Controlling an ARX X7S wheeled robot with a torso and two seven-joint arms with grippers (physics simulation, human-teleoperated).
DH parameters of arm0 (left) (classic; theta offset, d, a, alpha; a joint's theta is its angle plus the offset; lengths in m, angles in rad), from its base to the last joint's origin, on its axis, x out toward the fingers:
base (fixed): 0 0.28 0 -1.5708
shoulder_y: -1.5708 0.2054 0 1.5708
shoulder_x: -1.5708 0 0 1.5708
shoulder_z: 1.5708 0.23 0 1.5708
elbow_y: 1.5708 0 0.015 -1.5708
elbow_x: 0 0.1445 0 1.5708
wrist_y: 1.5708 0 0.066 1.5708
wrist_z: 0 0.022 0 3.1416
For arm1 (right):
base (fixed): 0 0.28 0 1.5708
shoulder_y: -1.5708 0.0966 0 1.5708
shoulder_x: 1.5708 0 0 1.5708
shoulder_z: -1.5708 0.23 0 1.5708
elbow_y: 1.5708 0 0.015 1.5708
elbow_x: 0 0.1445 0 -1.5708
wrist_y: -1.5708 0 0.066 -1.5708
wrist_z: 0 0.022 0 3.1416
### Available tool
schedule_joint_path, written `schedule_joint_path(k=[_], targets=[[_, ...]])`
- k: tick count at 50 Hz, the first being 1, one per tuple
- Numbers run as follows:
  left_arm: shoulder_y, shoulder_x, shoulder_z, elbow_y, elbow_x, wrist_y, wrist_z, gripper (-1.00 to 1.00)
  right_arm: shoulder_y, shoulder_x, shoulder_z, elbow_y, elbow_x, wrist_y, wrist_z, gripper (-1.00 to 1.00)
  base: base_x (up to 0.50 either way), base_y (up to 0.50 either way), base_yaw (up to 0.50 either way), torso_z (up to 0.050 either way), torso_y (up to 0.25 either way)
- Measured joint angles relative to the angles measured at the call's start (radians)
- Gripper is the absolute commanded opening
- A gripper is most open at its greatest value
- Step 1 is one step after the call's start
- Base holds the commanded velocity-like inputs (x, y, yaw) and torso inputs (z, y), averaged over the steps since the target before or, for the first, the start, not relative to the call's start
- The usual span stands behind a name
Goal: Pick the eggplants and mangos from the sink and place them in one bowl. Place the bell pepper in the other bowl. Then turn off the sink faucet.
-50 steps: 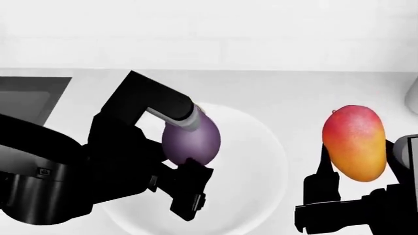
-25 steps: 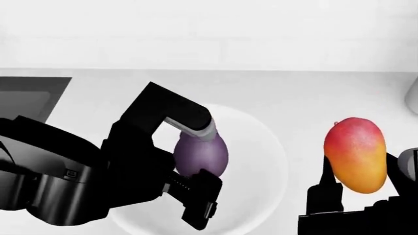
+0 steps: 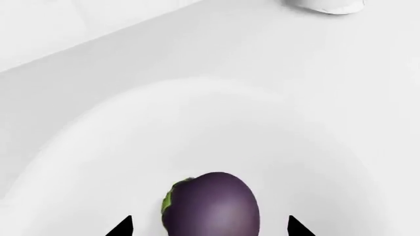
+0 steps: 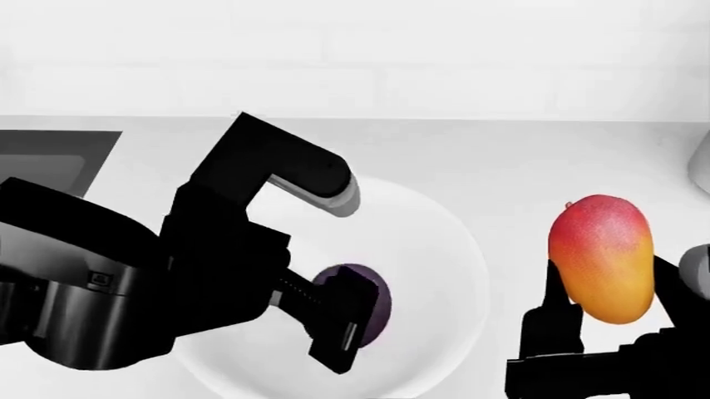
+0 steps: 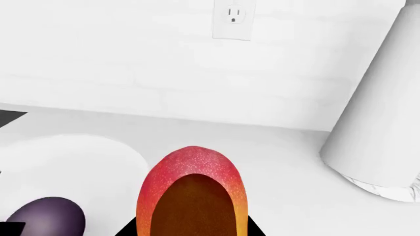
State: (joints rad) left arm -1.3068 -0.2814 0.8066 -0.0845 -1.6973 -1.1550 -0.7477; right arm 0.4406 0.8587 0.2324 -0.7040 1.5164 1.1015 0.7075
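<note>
The purple eggplant (image 4: pixel 382 316) lies inside the wide white bowl (image 4: pixel 444 224) on the counter. My left gripper (image 4: pixel 342 270) hangs over the bowl, open, its jaws apart on both sides of the eggplant and not touching it. The left wrist view shows the eggplant (image 3: pixel 211 204), green cap to one side, resting in the bowl (image 3: pixel 196 123) with a gap to each fingertip. My right gripper (image 4: pixel 610 291) is shut on the orange-red mango (image 4: pixel 599 249), held upright above the counter right of the bowl. The right wrist view shows the mango (image 5: pixel 192 196), the bowl (image 5: pixel 78 157) and the eggplant (image 5: pixel 49 216). Bell pepper and faucet are out of view.
A dark corner of the sink (image 4: pixel 56 158) shows at far left. A white cylindrical object (image 5: pixel 380 113) stands on the counter at far right, also at the head view's edge (image 4: pixel 701 166). A wall outlet (image 5: pixel 232 18) sits on the white backsplash.
My left gripper has opened and the eggplant has dropped from its jaws into the bowl. The right gripper holds the mango in about the same place.
</note>
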Motion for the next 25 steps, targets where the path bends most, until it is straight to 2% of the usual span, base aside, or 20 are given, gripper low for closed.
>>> schedule_joint_path(k=[10,17,25], targets=[[-0.022,-0.085,-0.054,0.067,0.006,0.025,-0.012,1.0,0.229,-0.033,-0.151,0.133,0.058,0.059,0.006,-1.0,0.0,0.0,0.0,0.0,0.0],[0.006,-0.207,-0.118,0.156,0.04,0.073,-0.028,1.0,0.437,-0.105,-0.304,0.294,0.021,0.119,-0.069,-1.0,0.0,0.0,0.0,0.0,0.001],[0.092,-0.367,-0.204,0.26,0.07,0.144,-0.046,1.0,0.652,-0.211,-0.498,0.53,-0.12,0.136,-0.253,-1.0,0.0,0.0,0.0,0.0,0.0]])
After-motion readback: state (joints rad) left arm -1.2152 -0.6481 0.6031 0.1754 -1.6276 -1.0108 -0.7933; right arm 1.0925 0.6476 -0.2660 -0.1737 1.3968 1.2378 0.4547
